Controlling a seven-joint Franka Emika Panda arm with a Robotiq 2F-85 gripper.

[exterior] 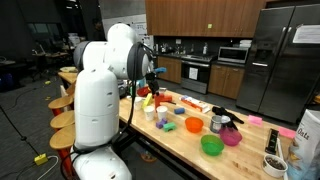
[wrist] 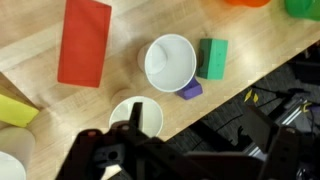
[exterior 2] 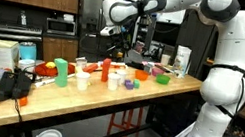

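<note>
ROBOT ARM POISED OVER CLUTTERED KITCHEN TABLE: A Franka arm holds its gripper (exterior: pixel 152 78) above one end of a wooden table (exterior: pixel 250 152), fingers spread wide with nothing between them, clear of the objects below. In the wrist view the gripper's dark frame fills the lower edge, directly over a white cup (wrist: pixel 137 113) that stands upright near the table's edge, its mouth open to the camera. A second white cup (wrist: pixel 168 62) stands just past it, the two apart. A green block (wrist: pixel 211 58) sits right beside that second cup, and a small purple block (wrist: pixel 190 90) lies at its rim. A red block (wrist: pixel 83 42) stands upright on the wood, apart from both cups. At the table's far end stands a white bag (exterior: pixel 306 135) whose print is too small to read.
</note>
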